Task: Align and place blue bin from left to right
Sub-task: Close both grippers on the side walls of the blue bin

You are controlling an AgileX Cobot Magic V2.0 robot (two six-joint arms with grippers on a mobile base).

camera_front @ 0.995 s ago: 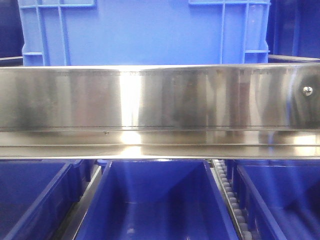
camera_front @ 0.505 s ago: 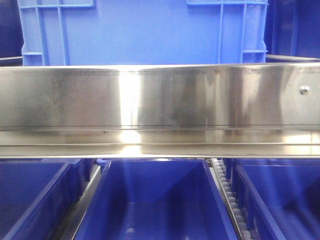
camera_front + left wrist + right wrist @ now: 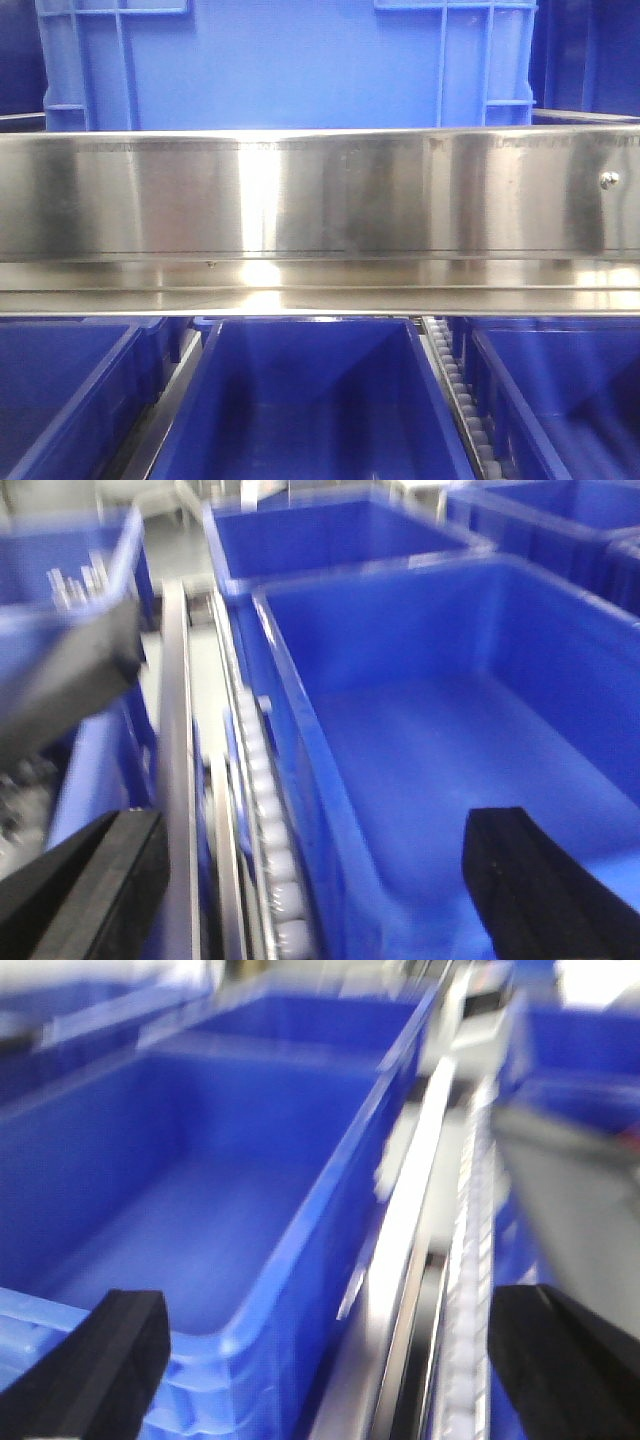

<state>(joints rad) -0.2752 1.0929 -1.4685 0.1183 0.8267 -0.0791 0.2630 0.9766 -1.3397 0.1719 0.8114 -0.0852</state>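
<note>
An empty blue bin (image 3: 310, 400) sits in the middle lane below a steel shelf rail. In the left wrist view the same kind of blue bin (image 3: 470, 740) fills the right side, and my left gripper (image 3: 316, 885) is open, its two black fingers straddling the bin's left wall. In the right wrist view a blue bin (image 3: 190, 1200) lies at the left, and my right gripper (image 3: 330, 1360) is open across that bin's right wall and the steel rail beside it. Both wrist views are blurred. Neither gripper holds anything.
A wide steel shelf rail (image 3: 320, 215) crosses the front view, with a lighter blue crate (image 3: 290, 65) above it. More blue bins (image 3: 60, 400) (image 3: 560, 400) flank the middle one. White roller tracks (image 3: 270, 830) (image 3: 465, 1290) and steel rails (image 3: 178, 760) run between lanes.
The front view has shifted slightly left against the shelf and crate, then held almost still. No bin has visibly moved.
</note>
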